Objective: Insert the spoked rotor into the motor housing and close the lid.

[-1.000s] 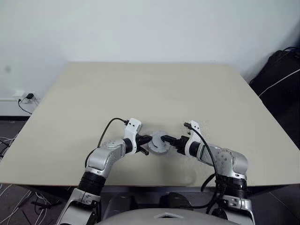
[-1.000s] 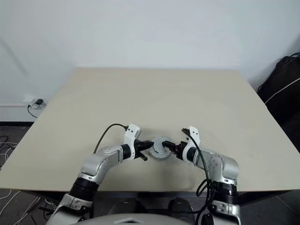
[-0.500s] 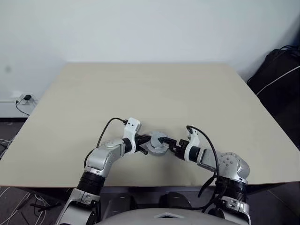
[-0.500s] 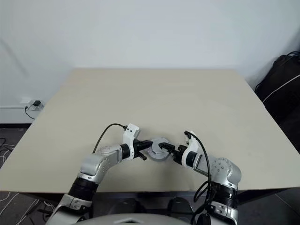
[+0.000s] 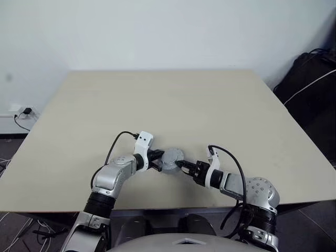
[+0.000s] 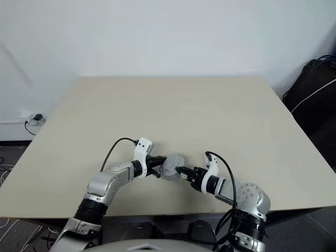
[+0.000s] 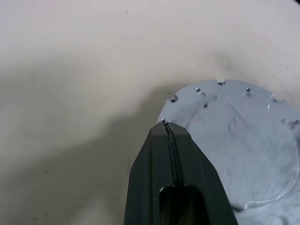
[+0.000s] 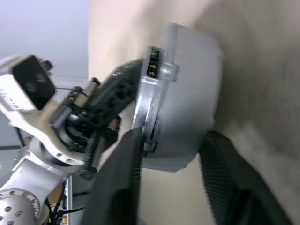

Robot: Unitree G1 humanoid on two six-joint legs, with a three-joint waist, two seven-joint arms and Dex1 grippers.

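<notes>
A silver-grey round lid (image 5: pixel 171 159) sits near the front edge of the beige table (image 5: pixel 210 105), between my two grippers. My left gripper (image 5: pixel 158 160) is shut, and its joined tips (image 7: pixel 165 124) rest against the rim of the lid's face (image 7: pixel 243 140), which has small holes around its edge. From the other side my right gripper (image 5: pixel 184 165) reaches in. Its two fingers (image 8: pixel 126 159) straddle the motor housing (image 8: pixel 187 93) and press on it. The spoked rotor is hidden.
A black bag (image 5: pixel 310 73) with a white cable stands on the floor beyond the table's right edge. On the left, a wall socket with plugged cables (image 5: pixel 21 112) sits low on the wall.
My right gripper has pulled back and to the left, rolled, and narrowed its fingers from wide open onto the motor housing. The left gripper has stayed put.
</notes>
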